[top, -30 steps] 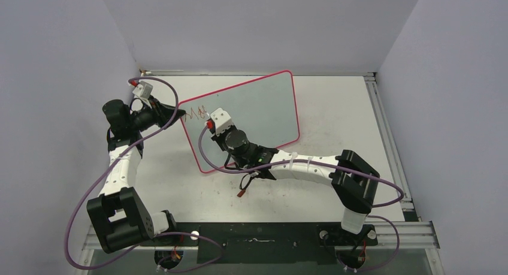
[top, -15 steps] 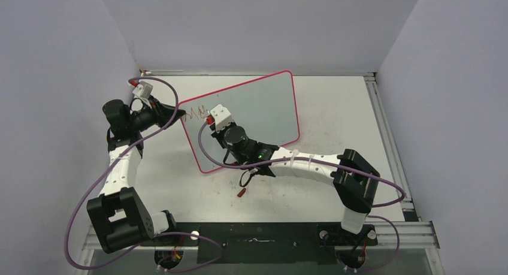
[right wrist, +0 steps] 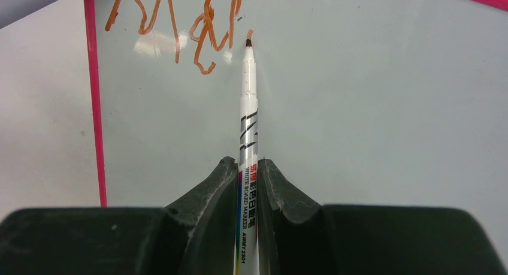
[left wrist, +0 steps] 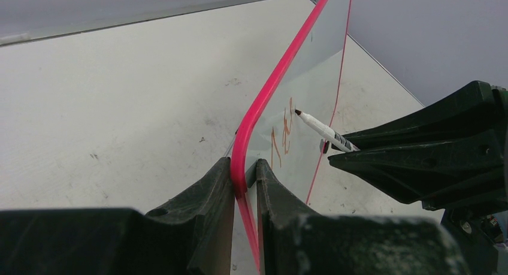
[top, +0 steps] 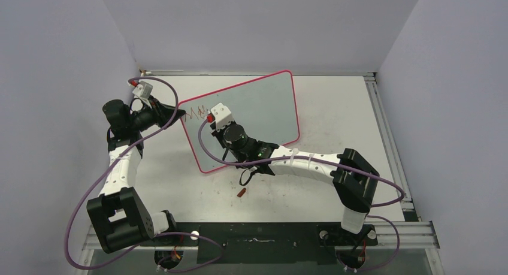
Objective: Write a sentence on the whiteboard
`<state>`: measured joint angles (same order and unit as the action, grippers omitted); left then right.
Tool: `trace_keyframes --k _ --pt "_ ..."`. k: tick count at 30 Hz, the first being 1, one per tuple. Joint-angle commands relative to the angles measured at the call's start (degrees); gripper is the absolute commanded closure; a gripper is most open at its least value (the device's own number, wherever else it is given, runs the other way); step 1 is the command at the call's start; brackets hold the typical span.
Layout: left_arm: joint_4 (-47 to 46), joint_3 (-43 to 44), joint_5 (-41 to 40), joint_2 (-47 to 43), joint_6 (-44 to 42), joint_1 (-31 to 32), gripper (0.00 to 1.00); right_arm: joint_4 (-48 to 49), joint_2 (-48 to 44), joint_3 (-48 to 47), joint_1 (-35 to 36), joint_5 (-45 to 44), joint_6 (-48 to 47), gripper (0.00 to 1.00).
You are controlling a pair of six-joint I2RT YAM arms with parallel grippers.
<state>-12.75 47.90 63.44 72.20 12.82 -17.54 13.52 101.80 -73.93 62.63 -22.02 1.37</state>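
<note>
The whiteboard (top: 263, 107) stands tilted on the table, pale grey with a pink-red rim. My left gripper (top: 178, 114) is shut on its left rim (left wrist: 281, 77), one finger on each side (left wrist: 244, 173). My right gripper (right wrist: 247, 167) is shut on a white whiteboard marker (right wrist: 247, 107). The marker's tip touches the board just right of the sentence (right wrist: 180, 29), a few shaky red-brown strokes near the board's upper left corner (top: 196, 113). In the left wrist view the marker (left wrist: 323, 131) points at the letters (left wrist: 284, 134). In the top view the right wrist's camera hides the right fingers.
A small red-brown piece (top: 241, 192) lies on the table in front of the board, under the right forearm. Grey walls enclose the table on three sides. A metal rail (top: 383, 125) runs along the table's right edge.
My right gripper with the marker has shifted slightly along the board. My left gripper and the board have not moved.
</note>
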Motion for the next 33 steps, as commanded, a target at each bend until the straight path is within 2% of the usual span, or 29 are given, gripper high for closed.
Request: trace_keyframes --k 1,13,33 --pt "2.4 -0.3 -1.0 -0.7 -2.0 0.3 1.0 -1.1 0.0 -1.8 -0.7 -0.7 1.2 0.95" --pt "2.5 -0.3 -1.1 -0.6 -2.0 0.3 1.0 -0.6 -0.8 -1.6 -2.3 -2.2 1.4 0.95" --pt "2.5 -0.1 -1.1 -0.5 -1.9 0.3 1.0 -2.1 2.2 -5.3 -2.4 2.9 -0.2 0.95"
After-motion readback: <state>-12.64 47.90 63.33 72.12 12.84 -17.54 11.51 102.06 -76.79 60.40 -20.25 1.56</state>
